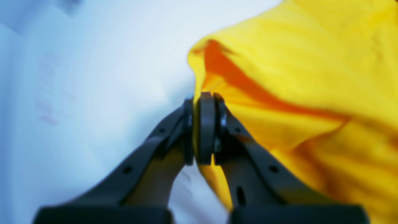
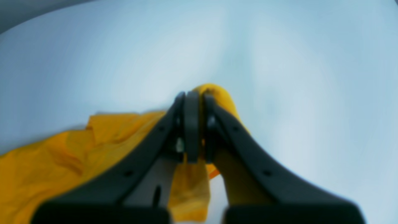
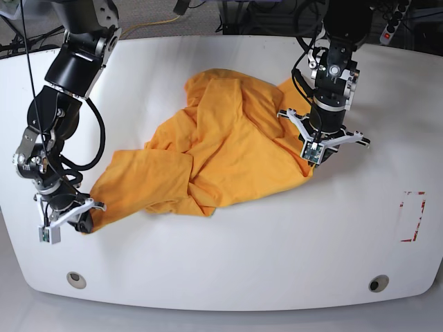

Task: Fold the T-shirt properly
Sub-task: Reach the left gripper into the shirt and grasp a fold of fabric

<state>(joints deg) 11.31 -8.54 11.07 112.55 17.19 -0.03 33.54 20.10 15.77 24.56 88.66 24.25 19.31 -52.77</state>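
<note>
A: Where do we find the T-shirt [image 3: 221, 149] in the overhead view?

B: We see it bunched and wrinkled across the middle of the white table [image 3: 228, 277], running from the lower left of the frame up toward the upper right. One end trails out to the lower left, and the bulk is heaped in the center with deep folds.

A: And the left gripper [image 3: 313, 155]?

B: We find it right of center in the base view, at the shirt's right edge. From its own wrist camera, the left gripper [image 1: 203, 127] has its pads pressed together with a thin fold of the yellow T-shirt [image 1: 295, 77] pinched between them; the cloth fills the right half of that frame, and the pale table [image 1: 93, 77] fills the left.

A: What about the right gripper [image 3: 82, 220]?

B: It sits at the lower left of the base view, on the shirt's far tip. In the right wrist view we see the right gripper [image 2: 192, 127] closed tight on the T-shirt [image 2: 46, 165], with a bit of cloth poking up past the fingertips and a strip hanging below them. The rest spreads toward the lower left of that frame, over the table [image 2: 279, 62].

A: Both wrist views are blurred, so we cannot read any finer detail on the cloth.
</note>
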